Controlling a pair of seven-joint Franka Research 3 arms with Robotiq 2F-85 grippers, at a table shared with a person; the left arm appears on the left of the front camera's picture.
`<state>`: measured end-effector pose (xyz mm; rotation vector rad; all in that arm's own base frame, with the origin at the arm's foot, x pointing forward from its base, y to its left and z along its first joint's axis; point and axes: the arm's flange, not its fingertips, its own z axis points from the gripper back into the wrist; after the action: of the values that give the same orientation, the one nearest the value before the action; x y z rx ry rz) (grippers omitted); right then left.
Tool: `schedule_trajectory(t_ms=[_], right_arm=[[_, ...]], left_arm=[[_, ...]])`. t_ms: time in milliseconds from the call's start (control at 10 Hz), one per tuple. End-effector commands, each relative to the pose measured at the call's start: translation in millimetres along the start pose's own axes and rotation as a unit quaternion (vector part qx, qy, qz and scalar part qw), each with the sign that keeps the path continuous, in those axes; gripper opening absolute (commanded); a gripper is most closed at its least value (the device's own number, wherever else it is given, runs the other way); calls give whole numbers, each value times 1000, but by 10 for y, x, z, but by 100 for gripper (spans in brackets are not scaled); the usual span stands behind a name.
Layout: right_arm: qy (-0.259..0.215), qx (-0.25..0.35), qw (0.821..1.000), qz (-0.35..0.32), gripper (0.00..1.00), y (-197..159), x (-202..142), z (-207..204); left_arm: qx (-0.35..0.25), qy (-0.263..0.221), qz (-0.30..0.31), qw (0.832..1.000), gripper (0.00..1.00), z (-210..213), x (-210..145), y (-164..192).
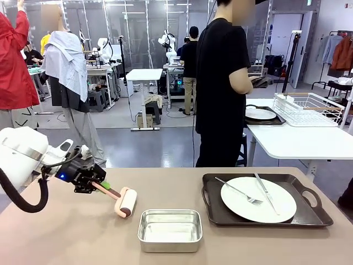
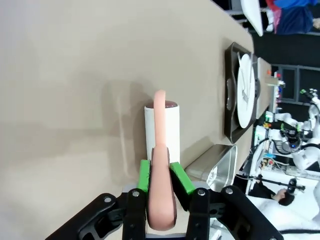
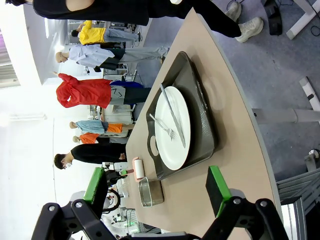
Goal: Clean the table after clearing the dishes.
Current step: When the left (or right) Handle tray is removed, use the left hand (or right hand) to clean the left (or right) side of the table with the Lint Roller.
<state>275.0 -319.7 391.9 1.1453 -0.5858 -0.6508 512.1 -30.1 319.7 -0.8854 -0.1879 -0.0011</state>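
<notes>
At near left, over the table (image 1: 66, 237), the left gripper (image 1: 99, 186), black with green pads, jaws closed on the smooth salmon-pink handle (image 1: 110, 191) of a lint roller (image 1: 126, 202). In the left wrist view, the same clamp (image 2: 161, 175) seen from behind, green pads (image 2: 144, 175) pressed to both sides of the curved handle, with the white cylindrical roller (image 2: 162, 125) beyond it, low over the matte beige-brown tabletop (image 2: 60, 75). Cannot tell whether touching the surface.

Just right of the roller, at near centre, a small square steel pan (image 1: 170, 230) with rounded corners and a dull brushed sheen.

To the right of the pan and just apart from it, a dark brown rectangular tray (image 1: 212, 215) with cut-out handles at both ends, lying flat on the table. On it a large round white plate (image 1: 242, 212), glossy, with a silver fork (image 1: 240, 193) and knife (image 1: 266, 194) laid across its face.

Farther off at right, on a smaller white table (image 1: 298, 143), a second dark tray (image 1: 276, 120) with a second white plate (image 1: 260, 114), beside a white wire rack (image 1: 309, 109).

At the far edge, a person (image 1: 220, 83) in black, standing.

In the right wrist view, the right gripper (image 3: 155, 185) with jaws spread wide and nothing between the green pads (image 3: 216, 187), looking down on the table (image 3: 240, 145), the tray (image 3: 205, 135), the plate (image 3: 170, 155) and the pan (image 3: 151, 193).
</notes>
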Motion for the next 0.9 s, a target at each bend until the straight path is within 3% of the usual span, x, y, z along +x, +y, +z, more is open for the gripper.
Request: schedule_trajectory(t_ms=[0,400,800], right_arm=[[2,3,1000,1,100,29,-23,33],[2,3,1000,1,100,29,-23,33],[2,3,1000,1,100,29,-23,33]], left_arm=[[70,2,-11,997,23,-26,-88,386],[130,25,-12,991,23,271,-48,284],[254,43,21,966,23,655,-128,342]])
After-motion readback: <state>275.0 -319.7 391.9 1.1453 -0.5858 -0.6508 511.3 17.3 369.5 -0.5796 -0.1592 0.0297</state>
